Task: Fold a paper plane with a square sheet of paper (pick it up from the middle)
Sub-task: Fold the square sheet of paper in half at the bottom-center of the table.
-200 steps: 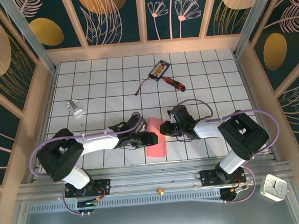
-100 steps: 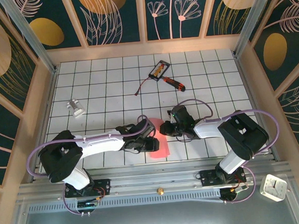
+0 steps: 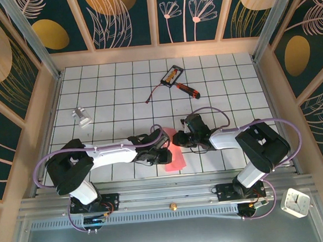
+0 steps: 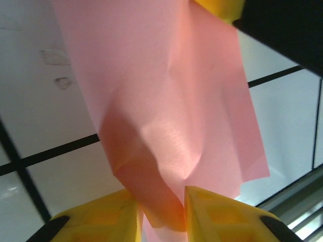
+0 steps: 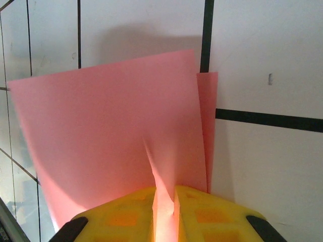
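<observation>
Pink sheet (image 3: 176,161) is at the near centre of the tabletop (image 3: 115,96), between the two hands, folded over on itself and rumpled. Left hand (image 3: 163,150) reaches in from the left. In the left wrist view its yellow fingers (image 4: 101,224) stand narrow, closing on a gathered fold of the sheet between them. Right hand (image 3: 179,139) comes in from the right, just beside the left hand. In the right wrist view its fingers (image 5: 212,212) are nearly together, clamped on a raised crease at one edge of the sheet, with a second layer showing past the sheet's right edge. Whether the sheet's near corner rests on the tabletop cannot be told. Screwdriver (image 3: 186,88) and card (image 3: 172,74) lie at the far centre, well apart from both hands.
</observation>
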### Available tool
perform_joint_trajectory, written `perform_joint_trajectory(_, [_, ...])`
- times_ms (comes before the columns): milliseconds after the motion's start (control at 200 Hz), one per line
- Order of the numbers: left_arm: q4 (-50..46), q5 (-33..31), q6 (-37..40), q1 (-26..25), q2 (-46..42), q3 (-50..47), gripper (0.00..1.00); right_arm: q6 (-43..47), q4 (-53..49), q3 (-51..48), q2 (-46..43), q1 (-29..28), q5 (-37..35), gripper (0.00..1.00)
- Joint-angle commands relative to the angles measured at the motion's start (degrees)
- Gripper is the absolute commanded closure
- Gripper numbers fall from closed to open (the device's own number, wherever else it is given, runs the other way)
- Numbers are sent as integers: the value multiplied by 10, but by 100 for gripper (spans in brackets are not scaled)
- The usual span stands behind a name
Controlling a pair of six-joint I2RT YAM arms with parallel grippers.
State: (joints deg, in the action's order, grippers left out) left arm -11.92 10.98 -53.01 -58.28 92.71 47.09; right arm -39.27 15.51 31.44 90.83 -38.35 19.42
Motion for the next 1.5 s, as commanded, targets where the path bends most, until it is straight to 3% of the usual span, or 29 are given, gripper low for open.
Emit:
perform_joint_trajectory(0, [78,48,-26,5,-15,-32,74,15,-63,-6,4,-8,-12,81])
perform_joint_trajectory(435, [252,146,-91,68,-67,-176,83,42,-86,-12,-68,-4,9,73])
perform_joint_trajectory(756, [260,165,-85,81,-51,-185,86,46,-83,-23,-104,-3,25,71])
perform_joint_trajectory(1336, [262,189,-80,92,-27,-194,90,45,-77,-4,-62,-3,11,78])
perform_joint_trajectory(1496, [260,190,-78,94,-22,-193,90,37,-60,-8,-92,21,46,78])
